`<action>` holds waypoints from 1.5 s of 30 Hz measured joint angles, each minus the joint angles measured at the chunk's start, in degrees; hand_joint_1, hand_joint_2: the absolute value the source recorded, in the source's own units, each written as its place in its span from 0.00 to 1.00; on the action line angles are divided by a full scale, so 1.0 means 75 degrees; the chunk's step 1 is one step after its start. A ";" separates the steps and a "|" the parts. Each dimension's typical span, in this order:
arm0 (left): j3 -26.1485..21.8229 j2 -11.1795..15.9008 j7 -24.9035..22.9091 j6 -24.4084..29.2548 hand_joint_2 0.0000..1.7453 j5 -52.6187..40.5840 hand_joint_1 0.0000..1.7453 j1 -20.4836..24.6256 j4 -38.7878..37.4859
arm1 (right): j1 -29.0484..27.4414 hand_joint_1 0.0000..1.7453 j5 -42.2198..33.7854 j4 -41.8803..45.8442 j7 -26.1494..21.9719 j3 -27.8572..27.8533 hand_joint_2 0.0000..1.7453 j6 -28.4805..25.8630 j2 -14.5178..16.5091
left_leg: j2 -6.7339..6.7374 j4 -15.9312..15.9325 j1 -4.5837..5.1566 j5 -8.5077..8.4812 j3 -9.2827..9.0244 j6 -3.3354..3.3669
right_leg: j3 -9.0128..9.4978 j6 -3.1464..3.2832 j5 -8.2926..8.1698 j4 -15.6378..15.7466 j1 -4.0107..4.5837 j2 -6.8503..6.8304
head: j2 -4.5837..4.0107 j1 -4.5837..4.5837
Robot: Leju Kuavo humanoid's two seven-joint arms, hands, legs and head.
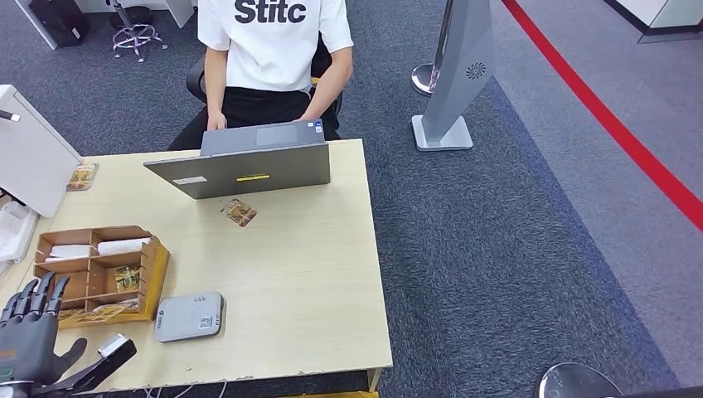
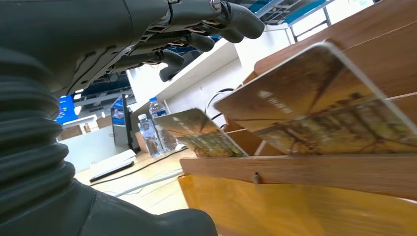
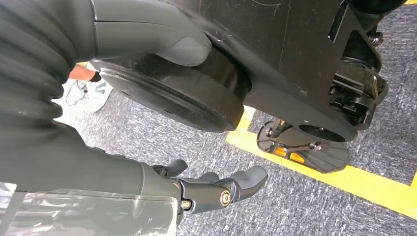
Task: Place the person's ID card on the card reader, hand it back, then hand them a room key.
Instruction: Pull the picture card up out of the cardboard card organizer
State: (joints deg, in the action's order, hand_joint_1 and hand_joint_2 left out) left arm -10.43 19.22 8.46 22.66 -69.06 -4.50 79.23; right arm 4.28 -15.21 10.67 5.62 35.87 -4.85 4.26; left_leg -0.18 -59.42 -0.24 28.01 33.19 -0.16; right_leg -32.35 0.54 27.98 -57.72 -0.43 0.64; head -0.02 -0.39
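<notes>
Left hand: the left hand (image 1: 31,332) hovers over the near left corner of the tabletop (image 1: 315,274), fingers (image 1: 37,294) spread and pointing forward, thumb out to the side, nothing in its grasp; the left wrist view shows its fingers (image 2: 216,22) gently curled above the cards with nothing between them.
Card rack: just ahead of the left hand's fingertips stands a wooden organiser (image 1: 99,269) with several compartments; white slips lie in its far compartments, and picture-printed room key cards (image 1: 126,278) lean in the nearer ones. From the left wrist view, two such cards (image 2: 319,103) stand tilted behind the front wooden rail.
Card reader: a flat grey card reader (image 1: 190,316) lies on the tabletop just to the right of the left hand and beside the organiser's near corner; nothing rests on it.
ID card: further ahead and to the right of the left hand, a small card (image 1: 239,212) lies flat on the tabletop, just in front of the open grey laptop (image 1: 240,166).
Person: a person (image 1: 273,58) in a white shirt sits beyond the laptop, at the far edge of the tabletop.
Right hand: the right hand (image 3: 216,189) hangs above grey carpet with a yellow line, fingers loosely extended, released and holding nothing.
</notes>
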 joint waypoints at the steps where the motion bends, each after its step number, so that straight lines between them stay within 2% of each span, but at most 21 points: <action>1: 0.0036 -0.0014 -0.0011 -0.0001 1.00 -0.0004 0.00 0.0020 -0.0001 | 0.0000 0.00 0.0000 0.0000 0.0001 0.0000 1.00 0.0000 0.0000 | 0.0000 0.0000 0.0000 0.0000 0.0000 0.0000 | 0.0000 0.0000 0.0000 0.0000 0.0000 0.0000 | 0.0000 0.0000; 24: 0.0517 -0.0030 -0.0140 0.0010 1.00 0.0120 0.00 0.0137 -0.0002 | -0.0005 0.00 0.0003 0.0000 -0.0029 0.0003 1.00 -0.0018 0.0000 | 0.0003 -0.0001 0.0000 0.0000 0.0000 0.0000 | -0.0002 0.0000 0.0000 0.0000 0.0000 0.0002 | -0.0001 0.0000; 45: 0.0568 0.0034 -0.0101 0.0047 1.00 0.0425 0.00 0.0119 -0.0002 | -0.0003 0.00 0.0015 0.0000 -0.0020 0.0006 1.00 -0.0012 0.0000 | 0.0002 0.0000 0.0000 0.0000 0.0001 0.0000 | 0.0000 0.0000 0.0000 0.0000 0.0000 0.0001 | 0.0000 0.0000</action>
State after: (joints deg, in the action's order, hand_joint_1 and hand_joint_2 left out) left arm -6.17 19.47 7.70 23.02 -65.88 -3.61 79.21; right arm 4.25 -15.10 10.67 5.46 35.91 -4.94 4.26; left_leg -0.16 -59.43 -0.24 28.01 33.20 -0.16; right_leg -32.35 0.54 27.99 -57.72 -0.43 0.65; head -0.02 -0.39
